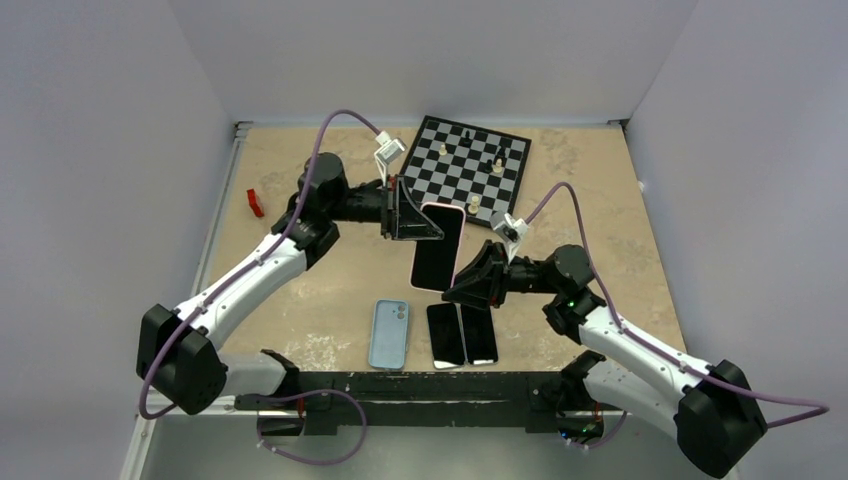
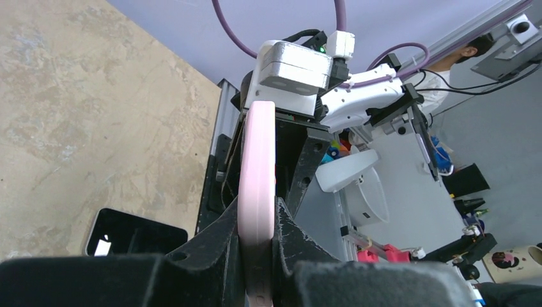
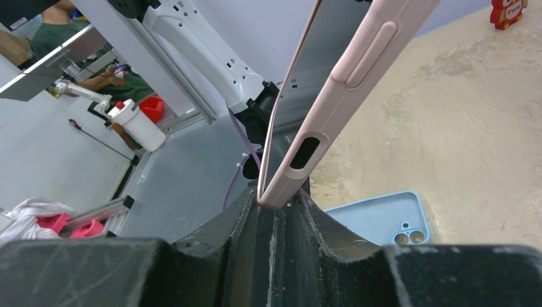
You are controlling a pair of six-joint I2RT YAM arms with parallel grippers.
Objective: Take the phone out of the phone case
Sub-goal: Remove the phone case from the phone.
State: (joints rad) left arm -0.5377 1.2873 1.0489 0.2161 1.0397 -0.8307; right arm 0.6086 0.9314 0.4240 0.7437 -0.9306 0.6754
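Observation:
A phone in a pink case hangs screen-up above the table between both grippers. My left gripper is shut on the case's far end; in the left wrist view the pink case edge is pinched between the jaws of that gripper. My right gripper is closing on the near bottom corner. In the right wrist view the pink case meets the gripper at its corner, and the phone still sits in the case.
An empty blue case and two black phones lie on the table near the front edge. A chessboard with a few pieces lies at the back. A small red object lies at the left.

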